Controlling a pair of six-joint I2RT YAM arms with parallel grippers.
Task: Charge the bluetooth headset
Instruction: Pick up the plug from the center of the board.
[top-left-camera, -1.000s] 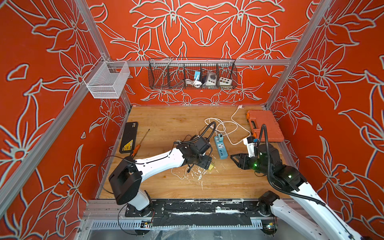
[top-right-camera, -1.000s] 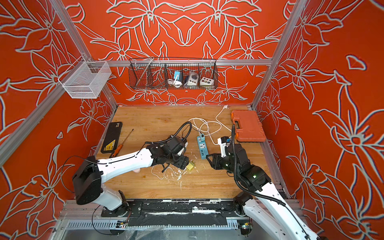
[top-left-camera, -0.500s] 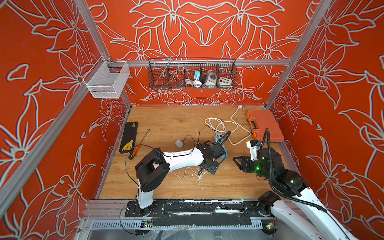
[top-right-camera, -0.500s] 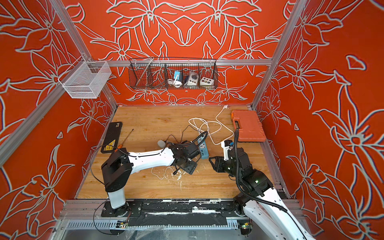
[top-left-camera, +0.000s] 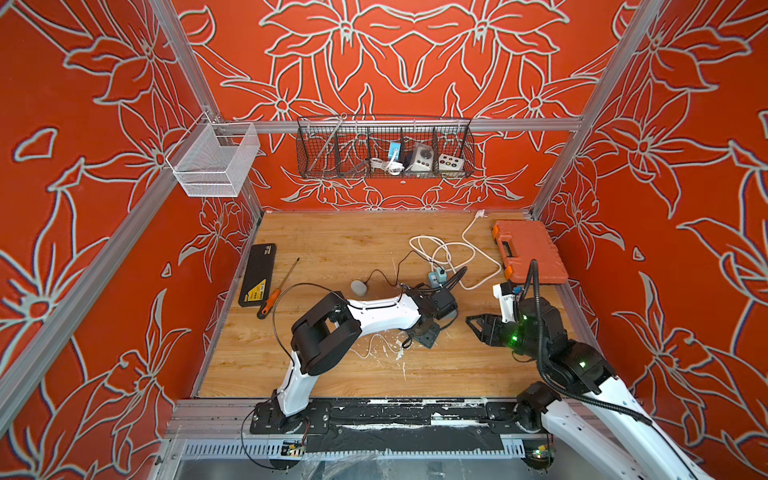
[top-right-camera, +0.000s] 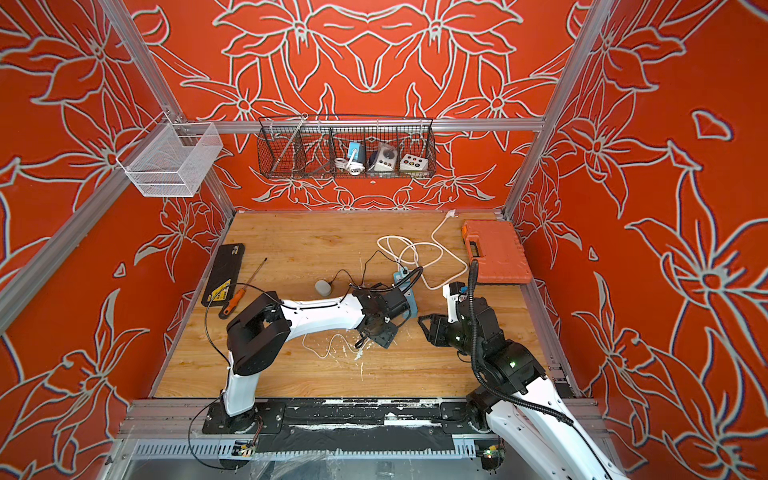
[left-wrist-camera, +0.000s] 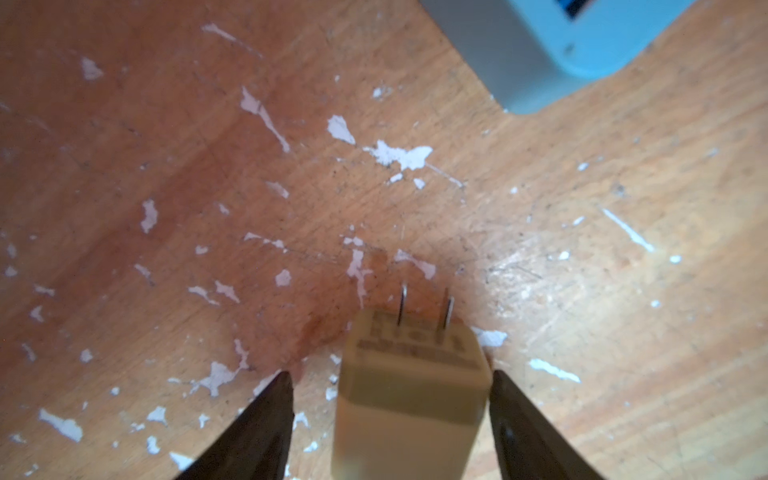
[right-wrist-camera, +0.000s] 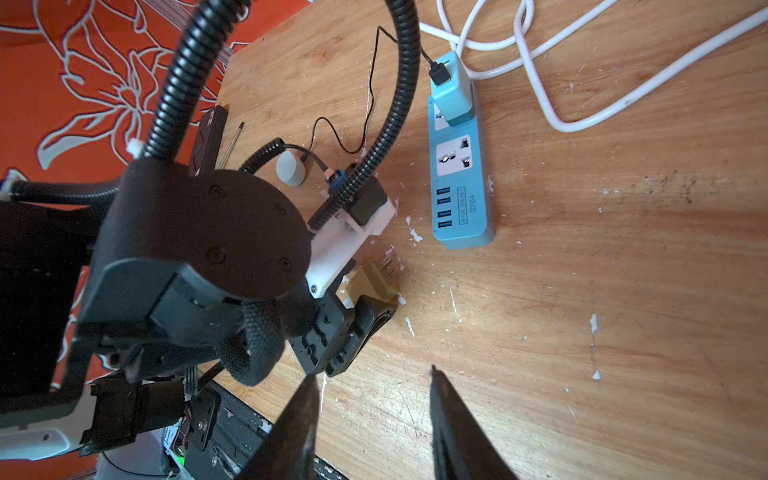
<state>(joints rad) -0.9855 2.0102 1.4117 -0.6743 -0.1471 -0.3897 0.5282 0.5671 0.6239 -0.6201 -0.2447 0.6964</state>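
Scuffed, paint-flecked wood makes up the table (top-left-camera: 316, 374). Nearest, the right gripper (right-wrist-camera: 370, 382) hovers over bare wood with its fingers part-open and nothing between them. Just beyond it the left gripper (left-wrist-camera: 391, 374) is down at the table, fingers wide astride a beige adapter (left-wrist-camera: 409, 399). One finger is at the adapter's side and the opposite one shows a clear gap, so nothing is clamped yet. The adapter's prongs (left-wrist-camera: 402, 309) point toward the blue strip (right-wrist-camera: 461, 199), which lies near and has a free socket (right-wrist-camera: 455, 153). A blue charger (right-wrist-camera: 451, 91) sits in the strip's far socket. A thin black cable (right-wrist-camera: 368, 108) runs from it toward the headset (top-left-camera: 358, 287), a grey pod on the table just beyond the left arm (top-left-camera: 374, 311). Whether that cable is seated in the pod I cannot tell. Since the adapter sits off-centre, a squeeze would likely shove or twist it before the grip lands, leaving the prongs skewed for the socket. The arm's wrist is also close to the cable, and a sweep could snag it and drag the headset. Farthest back are the toolbox (top-left-camera: 528, 253) and basket (top-left-camera: 384, 147).
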